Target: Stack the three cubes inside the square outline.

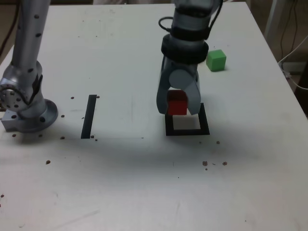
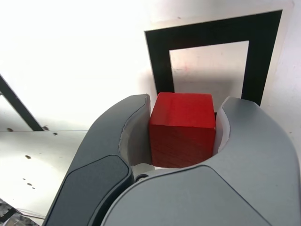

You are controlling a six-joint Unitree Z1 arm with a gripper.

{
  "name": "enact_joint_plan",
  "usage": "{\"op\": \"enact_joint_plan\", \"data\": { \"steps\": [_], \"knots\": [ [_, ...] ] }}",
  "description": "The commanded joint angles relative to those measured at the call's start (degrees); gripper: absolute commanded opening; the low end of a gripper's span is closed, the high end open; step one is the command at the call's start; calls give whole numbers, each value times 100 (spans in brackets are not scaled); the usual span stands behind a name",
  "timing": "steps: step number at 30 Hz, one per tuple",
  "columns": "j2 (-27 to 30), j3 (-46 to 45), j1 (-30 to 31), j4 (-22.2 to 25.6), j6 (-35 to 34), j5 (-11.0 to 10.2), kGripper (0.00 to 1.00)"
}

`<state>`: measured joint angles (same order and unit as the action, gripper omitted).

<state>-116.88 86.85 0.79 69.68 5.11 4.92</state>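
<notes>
The gripper (image 1: 177, 107) is squeezing the red cube (image 1: 176, 102) by two flat sides, just above the near edge of the square outline (image 1: 187, 131). The cube looks small, light, hard and not slippery, so flat sides are the best place to hold. The green cube (image 1: 216, 60) sits far off on the desk (image 1: 144, 183), to the exterior view's right.

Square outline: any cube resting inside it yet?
No. The outline shows only its white centre; the red cube is held in the gripper just above its near edge.
</notes>
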Motion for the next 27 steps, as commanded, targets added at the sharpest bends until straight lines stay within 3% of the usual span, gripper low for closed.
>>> {"op": "enact_joint_plan", "data": {
  "steps": [1,20,22,27],
  "knots": [
    [-80,33,21,-45,-16,18,27],
    [-483,16,-9,-386,-18,-25,29],
    [-488,-12,-22,-407,-17,-34,41],
    [-490,-85,-42,-443,-11,-38,89]
  ]
}}
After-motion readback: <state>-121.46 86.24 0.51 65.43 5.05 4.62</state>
